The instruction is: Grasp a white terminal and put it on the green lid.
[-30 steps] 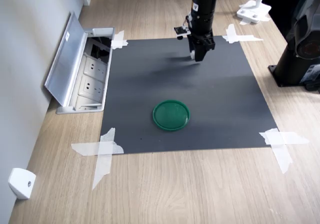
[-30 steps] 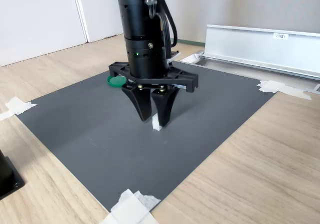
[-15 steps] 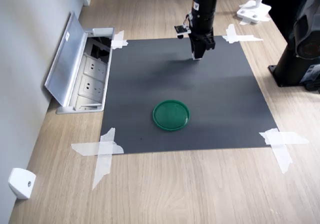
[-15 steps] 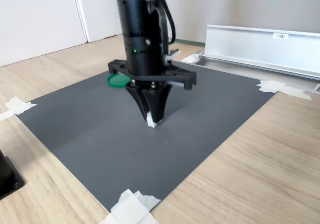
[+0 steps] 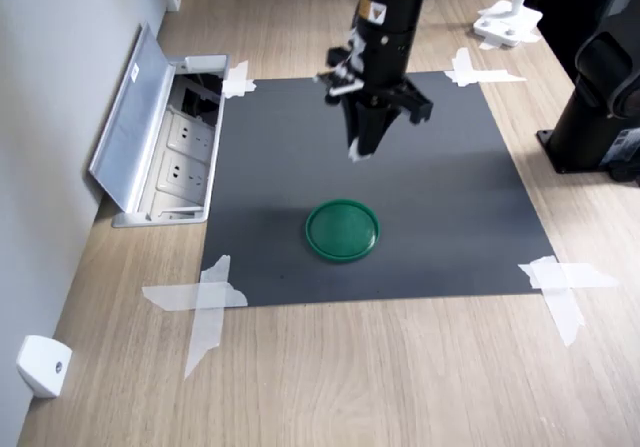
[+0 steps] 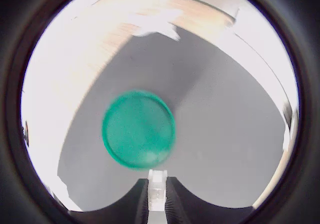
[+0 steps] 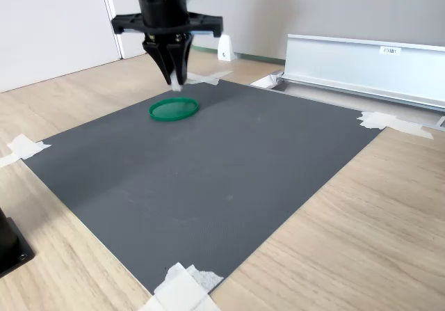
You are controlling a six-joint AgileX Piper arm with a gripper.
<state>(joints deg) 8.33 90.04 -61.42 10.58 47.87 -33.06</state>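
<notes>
In the first exterior view, a small white wedge-shaped piece with a screw hole [image 5: 42, 365] sits at the far left on the wooden tabletop [image 5: 400, 377], beside the wall. To its right an open floor-box of power sockets [image 5: 172, 152] with a raised grey metal flap lies along the left edge of a dark grey mat [image 5: 375, 187], whose corners are held by white tape strips [image 5: 200, 302]. The green lid [image 5: 342, 229] lies flat on the mat, rim up, nearer the mat's front edge. Above and behind it, clear of the mat, hangs the black arm with its pincer [image 5: 358, 150] pointing down; the fingers are pressed onto the white terminal [image 5: 354, 150], which shows as a small pale block at the fingertips. Further right, a black stand base [image 5: 590, 137] rests on the tabletop at the mat's right side. In the wrist view, the green lid [image 6: 138, 129] appears blurred, with the white terminal [image 6: 157, 190] pinched between the two dark fingertips just beside the lid's rim, not over its centre. In the second exterior view, the pincer [image 7: 174, 81] holds the white terminal [image 7: 176, 85] in the air above the green lid [image 7: 174, 108], apart from it.
</notes>
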